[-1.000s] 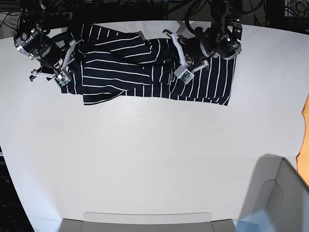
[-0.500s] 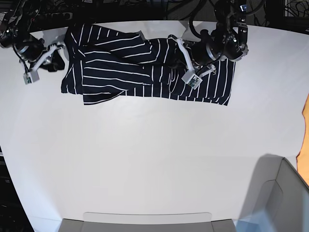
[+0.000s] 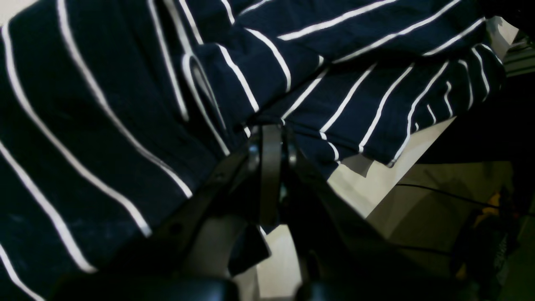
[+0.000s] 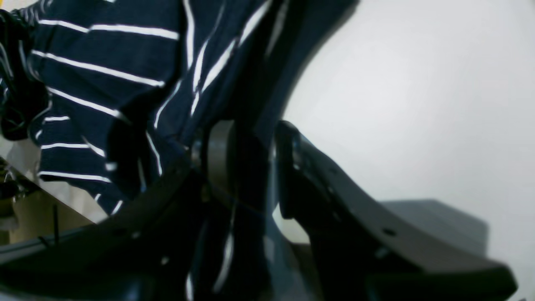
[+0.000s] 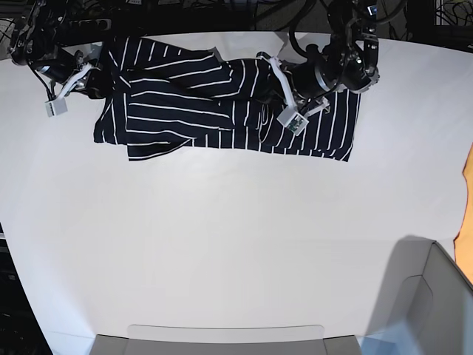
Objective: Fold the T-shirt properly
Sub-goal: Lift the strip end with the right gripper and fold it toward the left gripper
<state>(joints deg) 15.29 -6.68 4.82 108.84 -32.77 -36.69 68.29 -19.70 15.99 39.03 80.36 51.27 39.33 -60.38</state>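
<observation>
Striped T-shirt [image 5: 222, 103] hugs the table's [image 5: 236, 251] far edge; left end effector [image 3: 271, 138] pinches it; right end effector [image 4: 250, 167] spread.

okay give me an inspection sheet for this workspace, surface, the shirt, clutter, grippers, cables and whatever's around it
Surface: white table, bare over most of its near half.
Job's thing: T-shirt, dark navy with thin white stripes, lying bunched and partly folded along the far edge; not yet a neat fold.
Clutter: a grey box at the near corner; an orange cloth just showing at the side edge.
Grippers: left gripper shut, pinching a fold of the shirt near the far edge. Right gripper with its jaws apart and dark fabric lying between them; a grip cannot be confirmed.
Cables: black cables bundled behind the far edge.
Surroundings: dark equipment behind the table; little else can be told.
</observation>
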